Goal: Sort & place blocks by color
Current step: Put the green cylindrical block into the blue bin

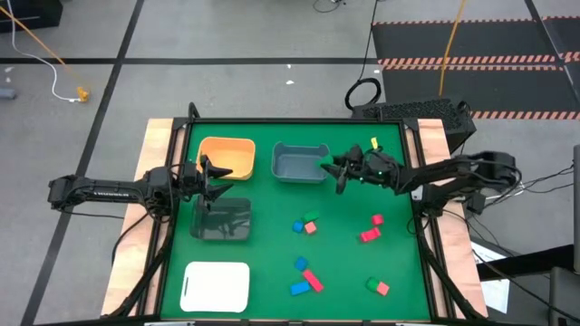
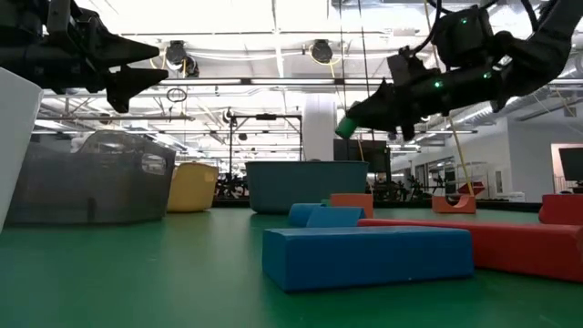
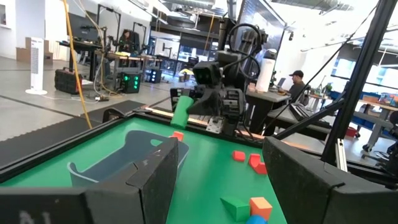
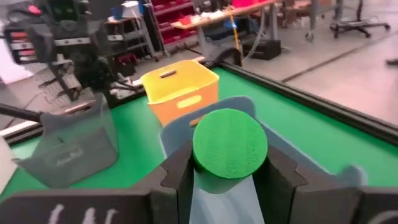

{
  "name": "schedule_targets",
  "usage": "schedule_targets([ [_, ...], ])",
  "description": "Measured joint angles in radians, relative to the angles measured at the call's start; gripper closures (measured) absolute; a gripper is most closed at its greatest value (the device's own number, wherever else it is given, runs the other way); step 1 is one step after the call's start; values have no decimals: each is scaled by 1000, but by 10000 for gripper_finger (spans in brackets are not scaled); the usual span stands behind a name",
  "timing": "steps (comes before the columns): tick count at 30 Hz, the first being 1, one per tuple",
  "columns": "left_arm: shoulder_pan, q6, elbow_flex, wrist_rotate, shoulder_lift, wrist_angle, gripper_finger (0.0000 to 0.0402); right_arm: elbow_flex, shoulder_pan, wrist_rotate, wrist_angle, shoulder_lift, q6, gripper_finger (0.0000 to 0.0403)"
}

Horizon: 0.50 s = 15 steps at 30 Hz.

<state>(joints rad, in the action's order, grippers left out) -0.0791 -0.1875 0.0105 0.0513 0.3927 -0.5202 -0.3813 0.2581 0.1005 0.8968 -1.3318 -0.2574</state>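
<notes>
My right gripper (image 1: 330, 165) is shut on a green cylinder block (image 4: 230, 143) and hangs over the right rim of the blue-grey bin (image 1: 299, 163). The same block shows as a green stub (image 2: 346, 126) in the low view and as a green bar (image 3: 182, 112) in the left wrist view. My left gripper (image 1: 217, 177) is open and empty, raised between the orange bin (image 1: 227, 156) and the clear grey bin (image 1: 220, 220). Red, blue and green blocks (image 1: 305, 225) lie flat and scattered on the green mat. An orange block (image 1: 373, 143) lies near the far edge. My right gripper pinches the green cylinder between its two fingers (image 4: 180, 171), which press on its round side (image 4: 202, 163); its flat end (image 4: 231, 140) faces the wrist camera. The fingers come from the table's right, slanting down. The block is lifted clear above the blue-grey bin.
A white flat tray (image 1: 216, 285) lies at the near left. Red blocks (image 1: 372, 228) lie right of centre; blue and red ones (image 1: 306, 277) and a green-red pair (image 1: 377, 286) lie near the front edge. Wooden side rails (image 1: 156, 154) border the mat. People sit in the room beyond.
</notes>
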Motion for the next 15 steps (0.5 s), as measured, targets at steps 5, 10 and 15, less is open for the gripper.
schedule_targets([
  [5, 0, 0, 0, 0, 0, 0, 165, 0, 7, 3, 81, -53, 56, 292],
  [10, 0, 0, 0, 0, 0, 0, 165, 0, 9, 0, 111, -106, 55, 291],
  [15, 0, 0, 0, 0, 0, 0, 165, 0, 6, -1, 189, -161, 34, 228],
])
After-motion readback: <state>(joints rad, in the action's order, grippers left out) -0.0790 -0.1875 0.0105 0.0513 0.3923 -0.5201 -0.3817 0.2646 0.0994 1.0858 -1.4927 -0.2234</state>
